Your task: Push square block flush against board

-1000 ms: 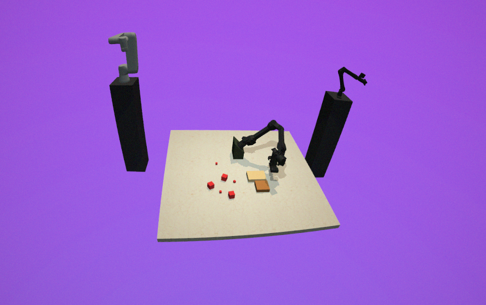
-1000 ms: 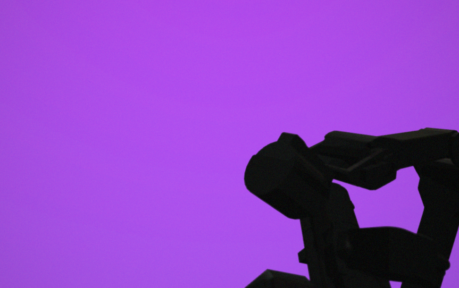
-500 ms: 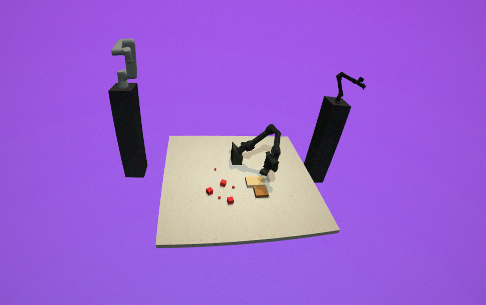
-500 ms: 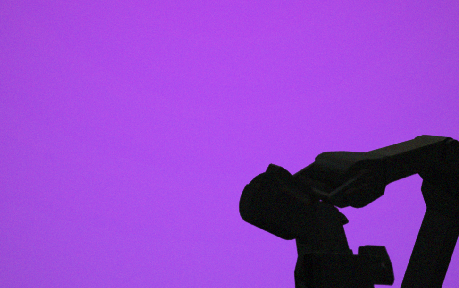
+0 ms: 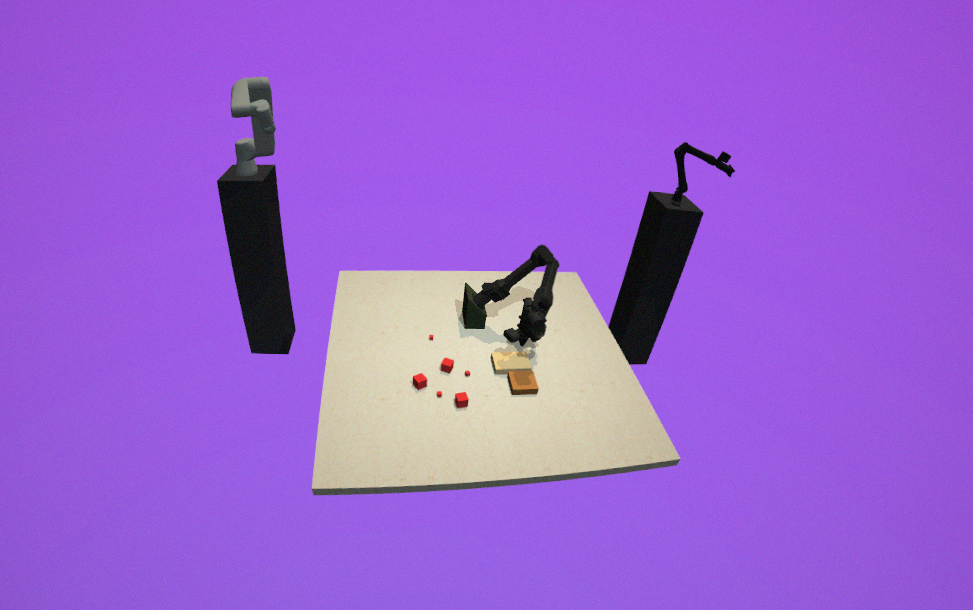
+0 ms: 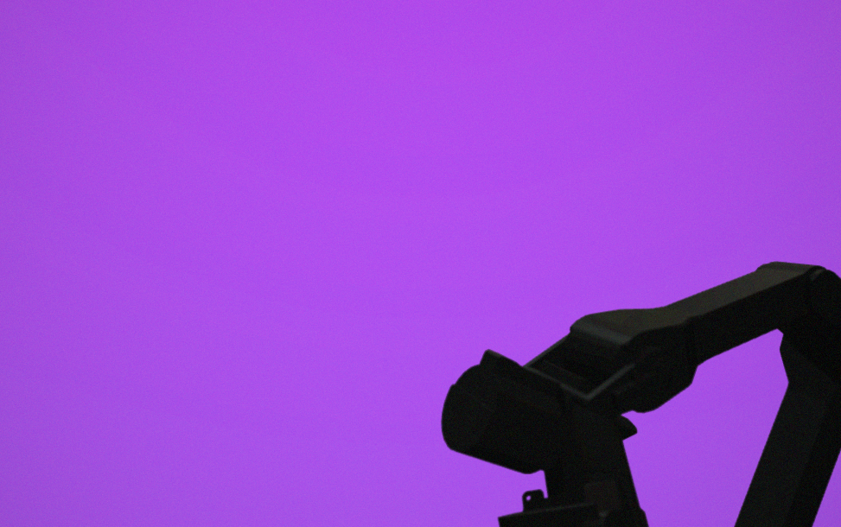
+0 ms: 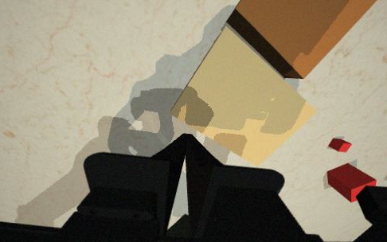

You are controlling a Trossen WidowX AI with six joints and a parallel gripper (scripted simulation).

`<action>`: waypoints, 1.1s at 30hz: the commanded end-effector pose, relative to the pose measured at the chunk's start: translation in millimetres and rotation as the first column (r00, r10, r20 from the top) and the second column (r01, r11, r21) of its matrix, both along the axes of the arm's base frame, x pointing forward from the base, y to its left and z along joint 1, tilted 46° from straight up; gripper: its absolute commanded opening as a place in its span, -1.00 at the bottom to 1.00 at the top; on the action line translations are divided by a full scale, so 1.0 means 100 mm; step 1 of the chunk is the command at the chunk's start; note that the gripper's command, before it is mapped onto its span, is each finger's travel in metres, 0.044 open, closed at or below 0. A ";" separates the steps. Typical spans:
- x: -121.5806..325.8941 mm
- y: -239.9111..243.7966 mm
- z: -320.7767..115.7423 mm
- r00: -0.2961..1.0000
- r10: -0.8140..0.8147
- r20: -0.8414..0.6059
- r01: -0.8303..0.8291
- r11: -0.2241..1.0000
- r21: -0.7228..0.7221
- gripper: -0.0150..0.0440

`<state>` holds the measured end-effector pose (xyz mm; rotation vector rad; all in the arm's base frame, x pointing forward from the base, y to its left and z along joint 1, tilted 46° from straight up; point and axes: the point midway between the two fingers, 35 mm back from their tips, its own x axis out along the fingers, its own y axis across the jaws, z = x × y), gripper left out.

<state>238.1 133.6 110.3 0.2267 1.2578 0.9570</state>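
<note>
The square block (image 5: 523, 380) (image 7: 297, 28) is orange-brown and lies flat. The board (image 5: 505, 363) (image 7: 241, 80) is pale yellow, longer and flat, on the block's far side in the top view. Their facing sides run close and about parallel; a thin grey line shows between them in the wrist view, and I cannot tell whether they touch. Their edges at one end look nearly even. My gripper (image 5: 523, 343) (image 7: 186, 138) is shut and empty, above the table just beyond the board's far side. The fingers are out of view in the exterior view.
Three larger red cubes (image 5: 420, 381) (image 7: 350, 181) and three tiny red cubes (image 5: 467, 373) (image 7: 340, 145) lie left of the board in the top view. A dark upright panel (image 5: 472, 309) stands by my arm's base. Two black pedestals (image 5: 254, 265) (image 5: 652, 280) bearing arms flank the table (image 5: 368, 447).
</note>
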 end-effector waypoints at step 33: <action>-0.22 0.23 -0.57 0.897 -0.303 -0.321 0.308 0.951 -0.035 -0.49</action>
